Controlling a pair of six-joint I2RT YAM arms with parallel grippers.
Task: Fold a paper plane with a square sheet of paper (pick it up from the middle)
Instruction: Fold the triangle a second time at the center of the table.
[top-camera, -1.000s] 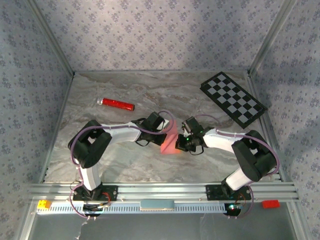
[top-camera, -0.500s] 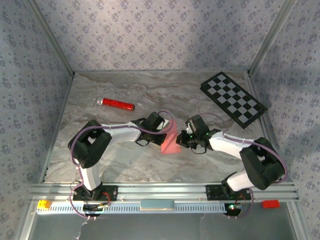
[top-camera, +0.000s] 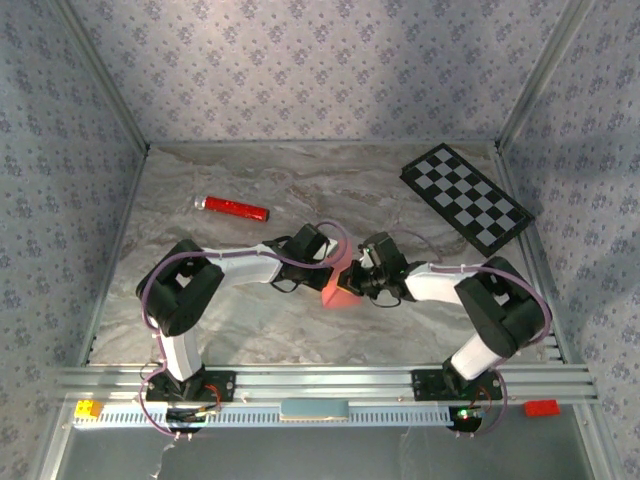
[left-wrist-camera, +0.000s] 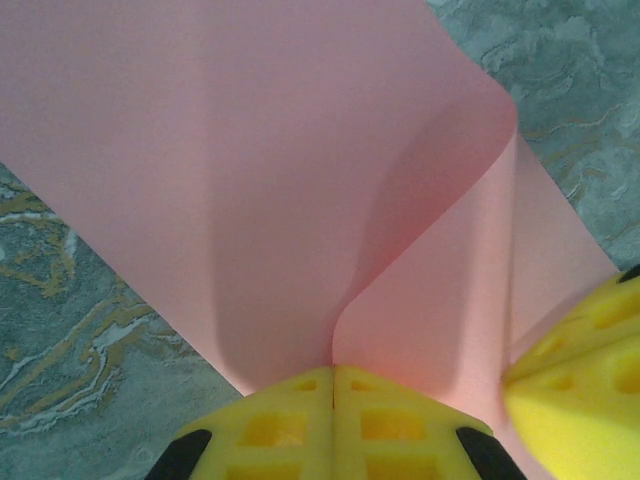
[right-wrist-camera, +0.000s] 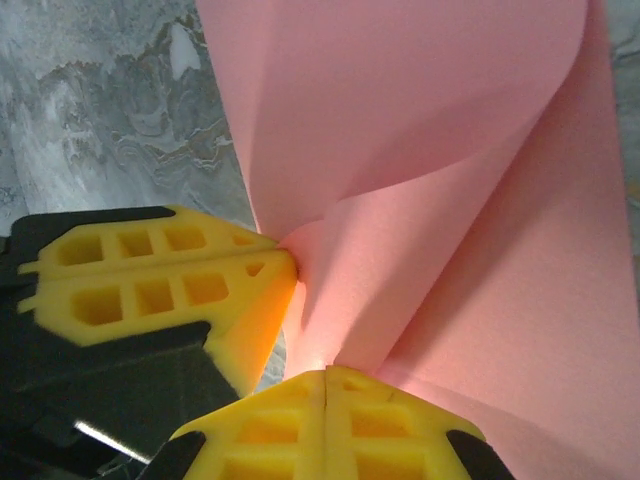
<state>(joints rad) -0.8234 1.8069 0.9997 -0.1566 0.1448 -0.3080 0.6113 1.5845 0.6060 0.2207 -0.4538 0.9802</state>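
Since a second ago, the right gripper (right-wrist-camera: 326, 378) has swung in from the right and now sits just beside the left gripper (left-wrist-camera: 333, 372) at the centre of the top view. Both pairs of yellow jaws are pressed fully together, each pinching the square sheet of paper (left-wrist-camera: 250, 150), which curls up in a soft fold between them. From above, the two grippers hide much of the sheet. On the marble-patterned table (top-camera: 300, 180), a red cylinder (top-camera: 232, 208) lies well apart at upper left and a checkerboard (top-camera: 466, 198) at upper right.
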